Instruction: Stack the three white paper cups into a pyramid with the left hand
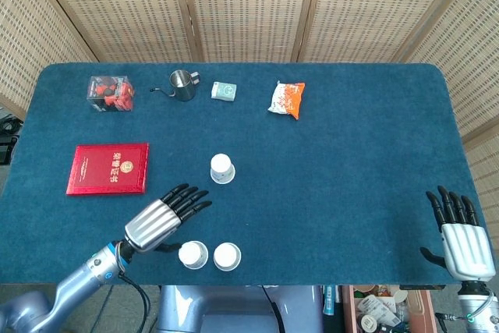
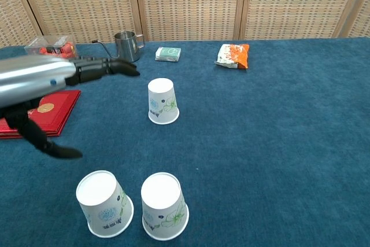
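Note:
Two white paper cups stand upside down side by side at the table's near edge: the left cup (image 2: 103, 203) (image 1: 192, 254) and the right cup (image 2: 163, 205) (image 1: 228, 256). A third upturned cup (image 2: 162, 101) (image 1: 221, 168) stands alone near the table's middle. My left hand (image 1: 161, 219) (image 2: 49, 83) hovers open above and behind the left cup, fingers stretched out flat, holding nothing. My right hand (image 1: 460, 235) hovers open at the near right corner, far from the cups, seen only in the head view.
A red booklet (image 1: 108, 168) lies at the left. Along the far edge sit a clear box of red items (image 1: 110, 93), a small steel pitcher (image 1: 182, 84), a green packet (image 1: 224, 91) and an orange snack bag (image 1: 287, 99).

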Robot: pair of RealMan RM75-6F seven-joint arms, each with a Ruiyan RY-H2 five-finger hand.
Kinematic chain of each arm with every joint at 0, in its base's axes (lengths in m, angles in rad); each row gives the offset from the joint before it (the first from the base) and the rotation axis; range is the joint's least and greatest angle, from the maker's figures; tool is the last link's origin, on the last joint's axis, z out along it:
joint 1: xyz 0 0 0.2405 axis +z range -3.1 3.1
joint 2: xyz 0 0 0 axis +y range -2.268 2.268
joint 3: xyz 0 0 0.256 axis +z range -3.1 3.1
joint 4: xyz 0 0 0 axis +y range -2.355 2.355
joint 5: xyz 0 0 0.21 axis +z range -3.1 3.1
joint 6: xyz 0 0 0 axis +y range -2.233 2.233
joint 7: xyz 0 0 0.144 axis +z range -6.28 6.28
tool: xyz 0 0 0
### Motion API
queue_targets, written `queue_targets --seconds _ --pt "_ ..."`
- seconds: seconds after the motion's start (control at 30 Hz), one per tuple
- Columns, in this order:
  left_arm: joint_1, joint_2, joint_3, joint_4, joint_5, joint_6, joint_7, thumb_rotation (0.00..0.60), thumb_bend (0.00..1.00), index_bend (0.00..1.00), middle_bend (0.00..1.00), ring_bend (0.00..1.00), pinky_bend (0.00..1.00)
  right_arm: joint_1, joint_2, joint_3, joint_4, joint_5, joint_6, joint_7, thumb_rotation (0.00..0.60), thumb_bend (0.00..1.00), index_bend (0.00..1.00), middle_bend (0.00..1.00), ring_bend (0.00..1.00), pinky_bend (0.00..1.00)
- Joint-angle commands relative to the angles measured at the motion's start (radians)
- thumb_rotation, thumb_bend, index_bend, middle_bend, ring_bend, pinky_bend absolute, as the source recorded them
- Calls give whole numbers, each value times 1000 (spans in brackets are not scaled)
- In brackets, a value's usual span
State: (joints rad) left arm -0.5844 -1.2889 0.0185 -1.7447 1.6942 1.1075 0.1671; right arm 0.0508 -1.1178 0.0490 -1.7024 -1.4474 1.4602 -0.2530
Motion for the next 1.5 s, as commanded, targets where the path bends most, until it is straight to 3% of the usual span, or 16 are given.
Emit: queue_targets --seconds 0.03,0.3,0.37,0.57,0.7,0.97,1.33,1.5 --pt "-25 9 -80 41 -54 15 32 600 182 0 0 0 37 2 0 0 0 0 -3 0 600 0 0 0 0 0" --pt "-139 -63 -205 193 -243 -132 89 600 182 0 0 0 37 10 1 11 8 22 -17 13 600 0 0 0 0 0" --pt "-209 -120 -239 276 -348 -253 102 600 182 0 0 0 39 17 0 21 24 48 -34 23 600 0 0 0 0 0" --pt "-292 -231 -260 401 -454 -351 116 600 182 0 1 65 103 23 1 34 38 54 -32 39 600 0 0 0 0 0" --pt "-333 -293 -261 485 -490 -388 112 600 182 0 53 110 132 23 2 36 46 61 -33 49 600 0 0 0 0 0" --pt "-372 -377 -245 592 -477 -390 79 600 182 67 142 177 209 29 0 41 54 74 -41 49 600 0 0 0 0 0" --pt "-388 -496 -239 734 -426 -302 31 600 182 366 444 427 379 35 -2 43 60 93 -56 50 600 0 0 0 0 0" --pt "-396 -515 -240 750 -429 -307 15 600 183 421 491 471 401 37 -1 45 65 109 -65 52 600 0 0 0 0 0"
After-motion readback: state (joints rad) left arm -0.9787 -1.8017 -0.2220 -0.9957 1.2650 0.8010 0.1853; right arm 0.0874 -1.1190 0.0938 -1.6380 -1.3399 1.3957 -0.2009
